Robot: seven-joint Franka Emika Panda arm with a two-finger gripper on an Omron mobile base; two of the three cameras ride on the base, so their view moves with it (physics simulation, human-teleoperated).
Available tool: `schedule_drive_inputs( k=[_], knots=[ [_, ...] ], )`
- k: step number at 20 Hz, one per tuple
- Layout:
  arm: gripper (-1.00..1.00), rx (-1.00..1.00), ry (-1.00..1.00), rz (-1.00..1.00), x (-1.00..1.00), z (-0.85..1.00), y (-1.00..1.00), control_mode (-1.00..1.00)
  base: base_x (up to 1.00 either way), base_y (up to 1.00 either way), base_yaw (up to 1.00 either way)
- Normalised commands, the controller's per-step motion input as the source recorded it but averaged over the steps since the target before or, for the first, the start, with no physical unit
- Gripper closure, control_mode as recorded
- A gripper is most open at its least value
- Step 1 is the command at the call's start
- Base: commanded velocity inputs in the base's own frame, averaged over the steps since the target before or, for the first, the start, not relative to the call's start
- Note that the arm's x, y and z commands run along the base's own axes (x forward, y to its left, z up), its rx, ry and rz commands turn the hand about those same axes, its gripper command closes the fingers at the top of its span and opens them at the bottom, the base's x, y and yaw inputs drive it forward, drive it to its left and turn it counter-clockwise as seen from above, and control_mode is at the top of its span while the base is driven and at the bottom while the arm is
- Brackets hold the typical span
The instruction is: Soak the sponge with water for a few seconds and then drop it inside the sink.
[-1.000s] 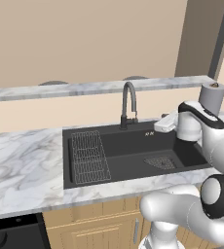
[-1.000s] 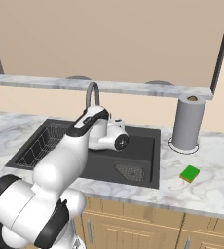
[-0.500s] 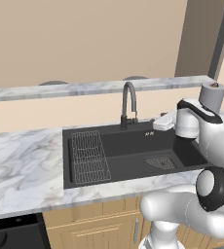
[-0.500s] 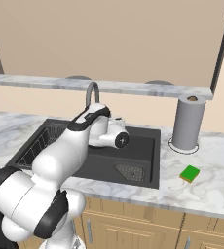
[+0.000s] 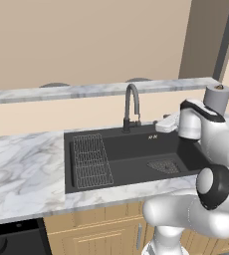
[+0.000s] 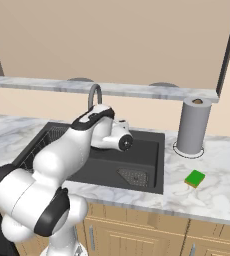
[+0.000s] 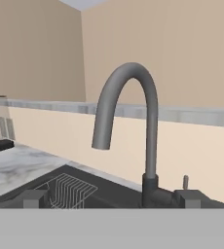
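While the end effector point(image 7: 111, 197) hovers over the sink point(image 6: 152, 177) facing the faucet point(image 7: 133, 131), its fingers stand spread wide with nothing between them, and no water runs from the spout. The step in hand appears to be a reach for the faucet's small lever point(image 7: 185, 182), just beside the faucet base; it is best approached slowly and level, pushing the lever with one fingertip rather than pinching it, and keeping clear of the gooseneck. The sponge point(image 6: 194, 178) lies flat on the counter point(image 6: 222, 195) right of the sink, near the paper towel roll point(image 6: 192, 125), well apart from the arm: a small bright green block with a yellowish edge.
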Motion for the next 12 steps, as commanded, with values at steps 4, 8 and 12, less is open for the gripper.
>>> schedule_drive_inputs(
  k=[4,8,12],
  knots=[
    [-1.00,0.00,0.00,0.00,0.09,-0.01,0.00,-1.00,0.00,0.00,0.00],
    [-1.00,0.00,0.00,0.00,0.09,0.00,0.00,-1.00,0.00,0.00,0.00],
    [-1.00,0.00,0.00,0.00,0.07,-0.01,0.00,-1.00,0.00,0.00,0.00]
  ],
)
